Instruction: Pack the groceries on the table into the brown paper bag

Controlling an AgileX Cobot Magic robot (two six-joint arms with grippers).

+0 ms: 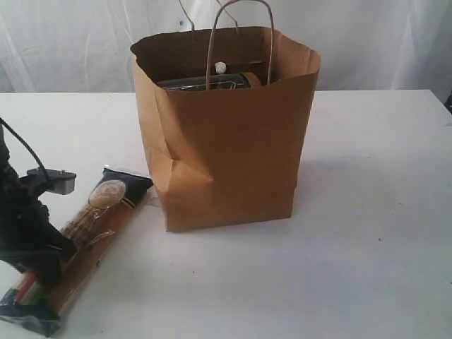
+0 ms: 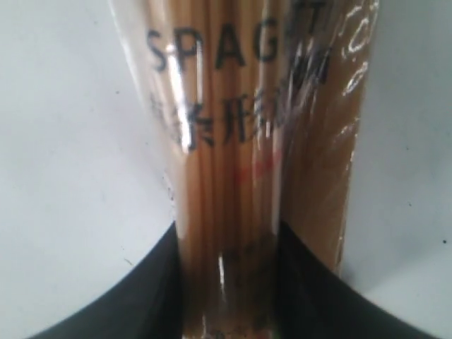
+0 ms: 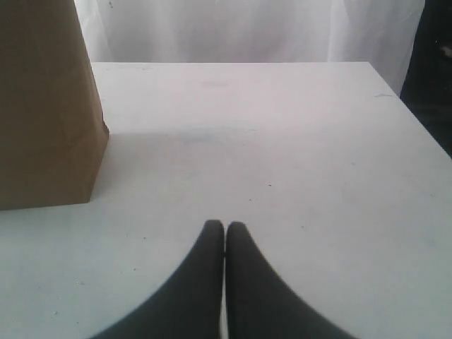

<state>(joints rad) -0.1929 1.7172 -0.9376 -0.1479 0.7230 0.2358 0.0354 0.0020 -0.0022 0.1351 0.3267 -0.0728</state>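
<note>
The spaghetti packet (image 1: 88, 236) lies flat on the white table (image 1: 339, 212) at the front left, its dark end pointing toward the bag. My left gripper (image 1: 39, 265) is closing on the packet's middle; in the left wrist view the packet (image 2: 247, 141) runs between the two black fingers (image 2: 152, 289), which are closing in on its sides. The brown paper bag (image 1: 226, 134) stands upright in the middle, open, with a white-capped item (image 1: 220, 68) and dark packaging (image 1: 205, 82) showing inside. In the right wrist view my right gripper (image 3: 225, 227) is shut on nothing, well above bare table to the right of the bag (image 3: 42, 106).
A white curtain (image 1: 367, 35) hangs behind the table. The table's right edge (image 3: 413, 120) drops off to a dark floor. The bag's twisted handles (image 1: 240, 28) stick up above its rim.
</note>
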